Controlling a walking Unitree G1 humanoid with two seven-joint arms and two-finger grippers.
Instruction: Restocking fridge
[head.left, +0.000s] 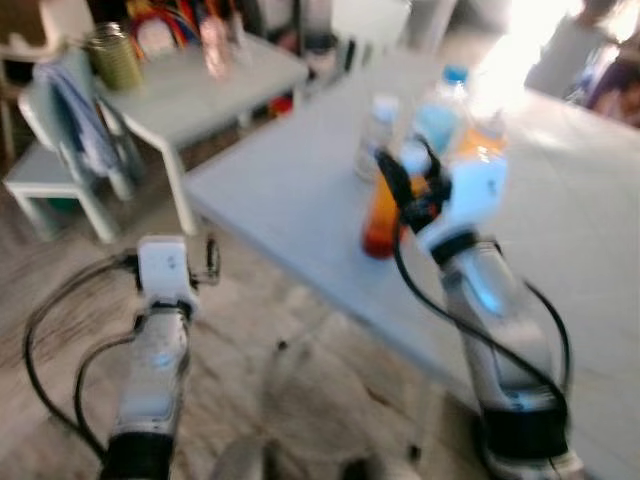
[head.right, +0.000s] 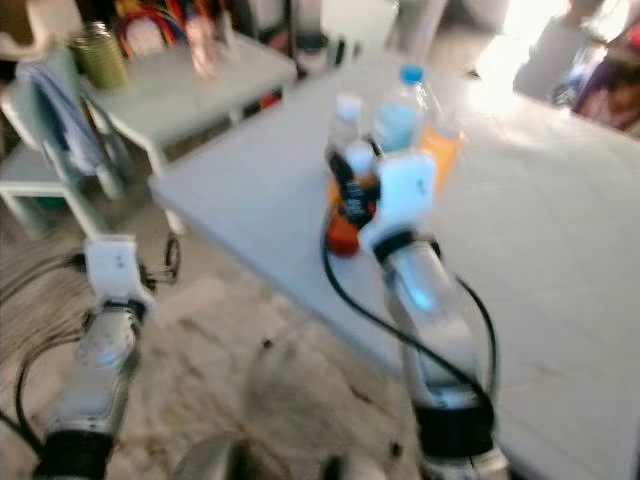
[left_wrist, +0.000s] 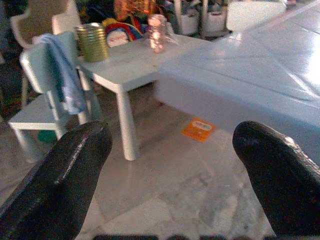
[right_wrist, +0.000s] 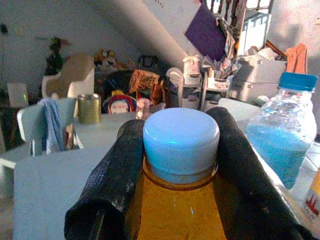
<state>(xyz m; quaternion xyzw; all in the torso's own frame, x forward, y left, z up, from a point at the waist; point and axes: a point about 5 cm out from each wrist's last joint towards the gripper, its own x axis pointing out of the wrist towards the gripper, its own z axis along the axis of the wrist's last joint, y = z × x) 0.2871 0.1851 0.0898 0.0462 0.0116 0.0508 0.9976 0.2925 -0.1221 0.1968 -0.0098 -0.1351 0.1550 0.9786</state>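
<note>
An orange drink bottle (head.left: 381, 218) with a white cap (right_wrist: 181, 139) is held up off the table near the front corner of the big pale table (head.left: 290, 200). My right gripper (head.left: 413, 182) is shut on its neck, one black finger (right_wrist: 117, 175) pressed to each side just under the cap. Close behind it are a water bottle with a blue cap (right_wrist: 280, 137), a clear bottle with a white cap (head.left: 378, 130) and another orange bottle (head.left: 482, 140). My left gripper (left_wrist: 172, 135) hangs open over the floor, left of the table, holding nothing.
A low white table (head.left: 205, 95) at the back left carries a green can (head.left: 113, 55) and a pink bottle (head.left: 213, 42). A small chair (head.left: 60, 170) with a blue cloth (left_wrist: 65, 75) stands beside it. An orange paper (left_wrist: 198, 129) lies on the floor.
</note>
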